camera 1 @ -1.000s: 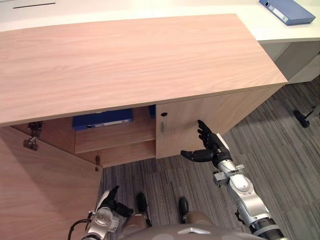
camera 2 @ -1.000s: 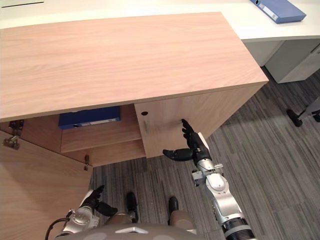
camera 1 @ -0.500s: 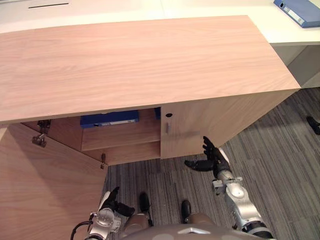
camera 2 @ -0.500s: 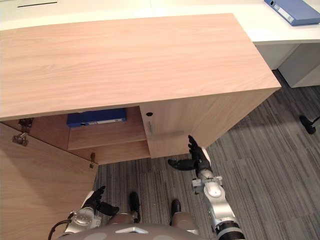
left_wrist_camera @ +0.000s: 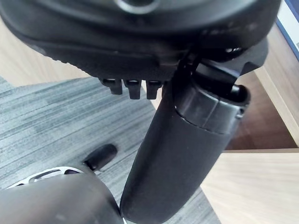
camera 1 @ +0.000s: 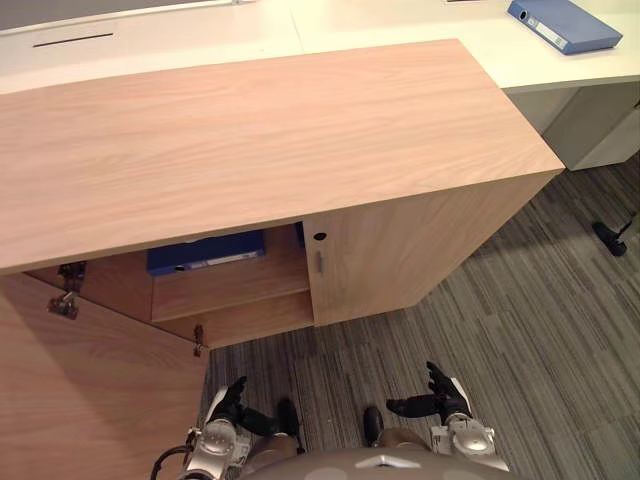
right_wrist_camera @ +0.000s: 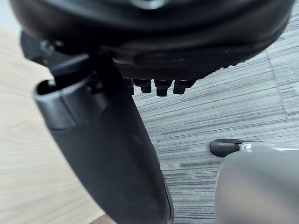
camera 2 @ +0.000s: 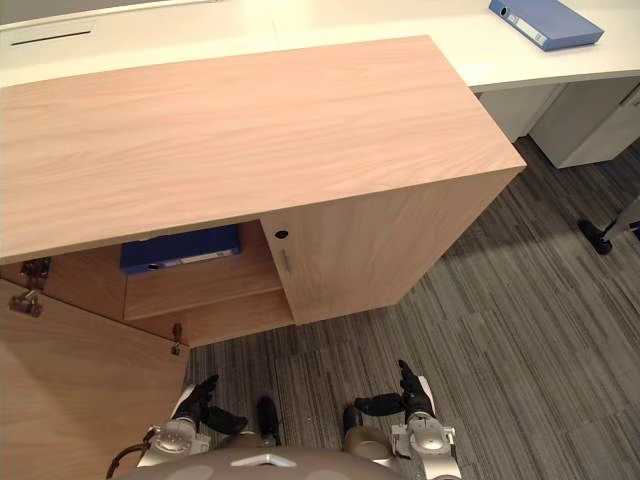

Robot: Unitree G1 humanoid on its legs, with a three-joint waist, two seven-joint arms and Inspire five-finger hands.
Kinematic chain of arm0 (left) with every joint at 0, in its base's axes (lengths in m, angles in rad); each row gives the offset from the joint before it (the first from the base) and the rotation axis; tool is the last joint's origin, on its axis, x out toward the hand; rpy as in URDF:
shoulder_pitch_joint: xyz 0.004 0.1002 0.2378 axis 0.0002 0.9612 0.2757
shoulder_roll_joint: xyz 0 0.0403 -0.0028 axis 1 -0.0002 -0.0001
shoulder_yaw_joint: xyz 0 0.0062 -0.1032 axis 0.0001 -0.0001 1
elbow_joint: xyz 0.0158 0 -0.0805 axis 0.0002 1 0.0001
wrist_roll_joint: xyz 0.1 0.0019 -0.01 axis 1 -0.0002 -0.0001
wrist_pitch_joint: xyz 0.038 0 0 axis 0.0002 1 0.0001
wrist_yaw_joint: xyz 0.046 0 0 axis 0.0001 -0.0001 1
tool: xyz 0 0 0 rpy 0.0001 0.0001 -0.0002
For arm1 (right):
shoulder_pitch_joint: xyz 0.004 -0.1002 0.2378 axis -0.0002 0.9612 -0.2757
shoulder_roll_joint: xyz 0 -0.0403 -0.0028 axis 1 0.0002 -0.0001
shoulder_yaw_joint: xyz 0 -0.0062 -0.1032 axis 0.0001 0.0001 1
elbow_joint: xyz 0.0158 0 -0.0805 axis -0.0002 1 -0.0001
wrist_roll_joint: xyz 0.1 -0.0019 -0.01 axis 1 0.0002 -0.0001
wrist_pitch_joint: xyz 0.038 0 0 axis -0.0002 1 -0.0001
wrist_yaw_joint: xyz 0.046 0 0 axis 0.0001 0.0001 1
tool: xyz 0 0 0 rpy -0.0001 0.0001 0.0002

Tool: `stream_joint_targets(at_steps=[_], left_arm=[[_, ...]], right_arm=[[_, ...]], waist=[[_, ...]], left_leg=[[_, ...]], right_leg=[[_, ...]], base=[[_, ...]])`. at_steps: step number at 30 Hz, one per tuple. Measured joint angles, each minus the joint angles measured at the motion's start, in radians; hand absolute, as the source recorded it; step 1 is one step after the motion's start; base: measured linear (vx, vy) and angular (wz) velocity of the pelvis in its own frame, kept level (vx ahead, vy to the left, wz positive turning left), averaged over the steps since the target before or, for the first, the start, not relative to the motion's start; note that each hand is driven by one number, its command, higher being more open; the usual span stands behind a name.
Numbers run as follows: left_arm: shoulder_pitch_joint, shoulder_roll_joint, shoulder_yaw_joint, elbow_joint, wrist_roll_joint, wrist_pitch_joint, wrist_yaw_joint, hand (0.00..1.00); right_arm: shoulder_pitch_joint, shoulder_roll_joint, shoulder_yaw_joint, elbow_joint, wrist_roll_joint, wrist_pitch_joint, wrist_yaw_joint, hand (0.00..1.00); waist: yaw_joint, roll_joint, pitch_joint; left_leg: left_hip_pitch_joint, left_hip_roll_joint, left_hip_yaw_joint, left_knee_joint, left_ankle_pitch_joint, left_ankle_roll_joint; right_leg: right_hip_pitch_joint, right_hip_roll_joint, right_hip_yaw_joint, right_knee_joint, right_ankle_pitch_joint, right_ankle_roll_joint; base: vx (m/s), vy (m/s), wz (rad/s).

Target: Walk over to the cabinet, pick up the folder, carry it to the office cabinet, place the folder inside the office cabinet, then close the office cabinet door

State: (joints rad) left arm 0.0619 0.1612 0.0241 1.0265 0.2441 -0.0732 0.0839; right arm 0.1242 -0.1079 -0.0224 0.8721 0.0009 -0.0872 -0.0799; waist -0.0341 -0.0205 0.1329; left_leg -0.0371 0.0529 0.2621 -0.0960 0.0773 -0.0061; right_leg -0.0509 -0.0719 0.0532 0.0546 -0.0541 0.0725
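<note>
A blue folder (camera 1: 205, 253) lies flat on the upper shelf inside the wooden office cabinet (camera 1: 250, 140). The cabinet's left door (camera 1: 90, 390) stands swung wide open towards me, while its right door (camera 1: 400, 250) is closed. My left hand (camera 1: 228, 405) hangs low beside the open door, fingers relaxed and holding nothing. My right hand (camera 1: 440, 400) hangs low over the carpet in front of the closed door, open and empty too. In the wrist views each thumb (left_wrist_camera: 182, 154) (right_wrist_camera: 107, 154) sticks out straight with carpet, wood and my own leg and foot past it.
A white desk (camera 1: 200, 30) runs behind the cabinet, with a second blue folder (camera 1: 565, 25) on its far right end. A white pedestal (camera 1: 600, 125) stands under the desk at the right. A black caster (camera 1: 605, 235) sits on the grey striped carpet at the right.
My right hand has dropped from near the closed right door down to my side. The left hand has stayed low. The camera has shifted slightly.
</note>
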Motion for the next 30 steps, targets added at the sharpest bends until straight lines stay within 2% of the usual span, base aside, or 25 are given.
stream_joint_targets(at_steps=[2,5,10,15,18,19,20,21,22,23,24,26,27,30], left_arm=[[-0.004,0.000,0.001,0.000,-0.002,0.000,0.000,1.00],[-0.011,0.001,0.005,0.000,-0.018,0.000,0.000,1.00],[-0.003,-0.003,0.090,0.000,-0.086,0.000,0.008,1.00],[0.003,-0.032,0.203,0.000,-0.148,0.005,0.033,1.00],[0.009,-0.067,0.248,-0.018,-0.183,0.018,0.043,1.00],[0.009,-0.078,0.267,-0.022,-0.193,0.020,0.041,1.00],[-0.001,-0.082,0.305,-0.023,-0.202,0.030,0.036,1.00],[-0.006,-0.085,0.320,-0.023,-0.204,0.035,0.038,1.00],[-0.007,-0.089,0.323,-0.024,-0.203,0.039,0.041,1.00],[-0.007,-0.092,0.323,-0.024,-0.202,0.039,0.041,1.00],[-0.007,-0.103,0.324,-0.024,-0.202,0.039,0.039,1.00],[-0.016,-0.104,0.325,-0.032,-0.203,0.038,0.039,1.00],[-0.005,-0.099,0.326,-0.038,-0.205,0.039,0.039,1.00],[0.003,-0.086,0.375,-0.033,-0.242,0.040,0.040,1.00]], right_arm=[[-0.009,0.000,0.000,0.017,0.001,0.001,-0.006,1.00],[-0.022,0.006,-0.006,0.036,0.002,0.002,-0.010,1.00],[-0.020,0.030,-0.040,0.047,0.004,0.004,-0.017,1.00],[-0.021,0.039,-0.059,0.055,0.004,0.016,-0.028,1.00],[-0.027,0.059,-0.075,0.013,0.004,0.018,-0.050,1.00],[-0.034,0.073,-0.075,-0.014,0.004,0.017,-0.053,1.00],[-0.037,0.083,-0.076,-0.035,0.004,0.016,-0.055,1.00],[-0.037,0.083,-0.076,-0.043,0.004,0.016,-0.055,1.00],[-0.020,0.083,-0.076,-0.055,0.004,0.018,-0.055,1.00],[-0.019,0.084,-0.076,-0.057,0.004,0.018,-0.055,1.00],[-0.007,0.079,-0.082,-0.058,0.004,0.019,-0.056,1.00],[-0.004,0.091,-0.111,-0.045,0.004,0.029,-0.053,1.00],[-0.003,0.103,-0.114,-0.028,0.004,0.031,-0.054,1.00],[-0.004,0.107,-0.115,0.018,0.005,0.037,-0.054,1.00]], waist=[[0.000,0.001,0.002],[0.002,0.003,0.004],[0.016,0.003,0.003],[0.031,0.005,0.003],[0.038,0.003,0.002],[0.039,-0.007,0.000],[0.039,-0.025,0.007],[0.035,-0.025,0.007],[0.026,-0.026,0.004],[0.026,-0.025,0.003],[0.026,0.002,-0.013],[0.026,-0.018,-0.027],[0.026,-0.034,-0.037],[0.027,-0.042,-0.045]], left_leg=[[-0.007,0.000,0.004,0.000,0.000,0.000],[-0.016,0.000,-0.012,0.000,0.000,0.000],[-0.026,-0.003,-0.102,0.000,0.003,-0.017],[-0.055,-0.003,-0.237,0.007,0.043,-0.024],[-0.086,0.000,-0.250,0.030,0.058,-0.029],[-0.115,0.003,-0.210,0.072,0.023,-0.026],[-0.153,0.007,-0.138,0.193,-0.049,-0.020],[-0.173,0.014,-0.102,0.292,-0.101,-0.011],[-0.164,0.027,-0.043,0.438,-0.181,-0.006],[-0.160,0.029,-0.034,0.444,-0.191,-0.007],[-0.148,0.032,-0.009,0.416,-0.215,0.002],[-0.113,-0.010,-0.008,0.305,-0.180,0.008],[-0.074,-0.041,-0.014,0.212,-0.132,0.015],[0.012,-0.074,-0.042,0.051,-0.056,0.024]], right_leg=[[-0.016,0.002,0.012,0.015,-0.004,0.005],[-0.041,0.002,0.015,0.082,-0.041,0.007],[-0.034,0.004,-0.030,0.142,-0.109,0.000],[-0.004,0.019,-0.079,0.177,-0.140,-0.034],[-0.007,0.018,-0.103,0.213,-0.160,-0.064],[-0.015,0.003,-0.128,0.210,-0.168,-0.072],[-0.009,-0.016,-0.146,0.204,-0.183,-0.065],[-0.005,-0.022,-0.159,0.207,-0.184,-0.064],[0.024,-0.040,-0.184,0.209,-0.190,-0.056],[0.028,-0.040,-0.188,0.209,-0.192,-0.053],[0.034,-0.038,-0.201,0.211,-0.205,-0.036],[0.027,-0.055,-0.208,0.206,-0.208,-0.021],[0.035,-0.068,-0.209,0.185,-0.200,-0.014],[0.088,-0.069,-0.208,0.127,-0.175,-0.006]], base=[[-0.01,-0.001,-0.11],[-0.03,-0.019,0.15],[-0.01,-0.052,0.50],[0.04,-0.066,0.84],[-0.02,-0.018,0.87],[-0.09,-0.011,0.51],[-0.05,-0.011,0.32],[0.00,0.020,0.45],[0.03,0.020,0.41],[0.03,0.066,0.50],[0.02,0.110,0.43],[0.02,0.106,0.36],[0.05,0.077,0.24],[0.04,0.052,0.26]])
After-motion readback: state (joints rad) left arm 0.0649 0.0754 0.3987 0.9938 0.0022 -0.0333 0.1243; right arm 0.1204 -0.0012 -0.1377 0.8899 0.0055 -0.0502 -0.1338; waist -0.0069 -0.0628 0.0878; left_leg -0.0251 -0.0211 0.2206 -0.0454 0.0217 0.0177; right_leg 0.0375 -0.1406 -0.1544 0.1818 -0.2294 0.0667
